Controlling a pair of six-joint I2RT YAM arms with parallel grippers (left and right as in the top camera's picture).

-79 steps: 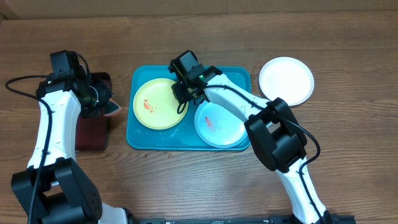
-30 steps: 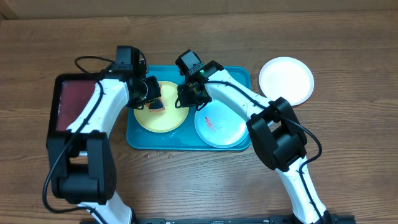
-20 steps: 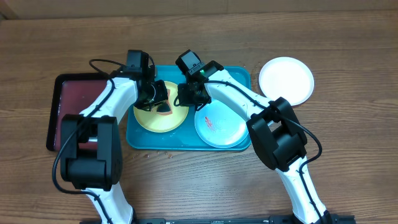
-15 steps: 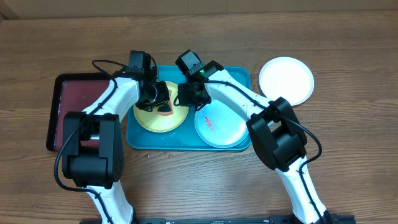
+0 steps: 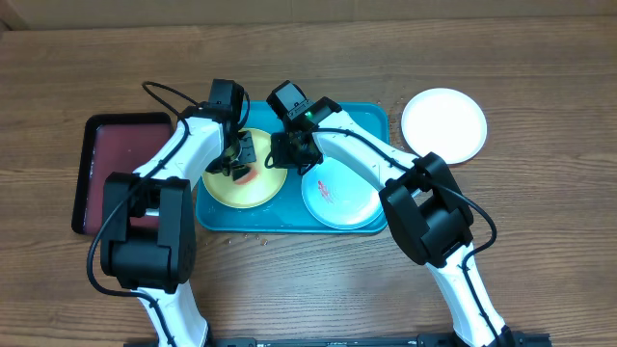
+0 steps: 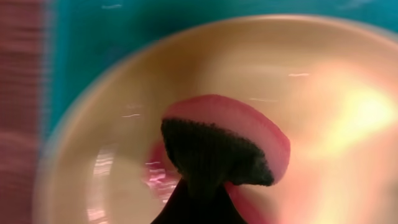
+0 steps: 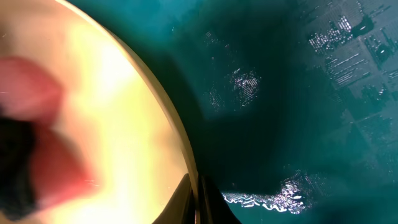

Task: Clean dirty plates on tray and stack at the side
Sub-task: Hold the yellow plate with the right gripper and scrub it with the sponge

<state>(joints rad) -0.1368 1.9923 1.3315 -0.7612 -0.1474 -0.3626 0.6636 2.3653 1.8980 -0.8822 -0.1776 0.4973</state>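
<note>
1. Yellow-green plate [image 5: 224, 188]: lies flat in the left half of the turquoise tray [image 5: 371, 116]. Both arms meet over it.
2. Left gripper [image 5: 241, 162]: closed on a sponge [image 6: 221, 146], pink with a dark scouring face. It sits over the middle of the plate. The left wrist view shows the sponge low over the plate, but blur hides whether it presses.
3. Right gripper [image 5: 285, 157]: at the plate's right rim. The right wrist view shows its fingertips close together with the rim between them, so it reads as pinching the rim.
4. Governing relation: the sponge lies just left of the pinned rim, on the plate. The unwiped surface spreads away from the right gripper, toward the plate's left and near edges. Judged so, the scrub belongs to the left arm, with strokes running away from the pinch.
5. Light blue plate [image 5: 347, 198]: in the tray's right half, just beside the yellow-green one, with a red smear showing. No gripper is on it.
6. White plate [image 5: 443, 125]: on the bench [image 5: 540, 212] right of the tray, apart from its rim. This side is nearer the right arm, which would suit the carry to the stack.
7. Dark red tray [image 5: 111, 183]: on the bench left of the turquoise tray.
</note>
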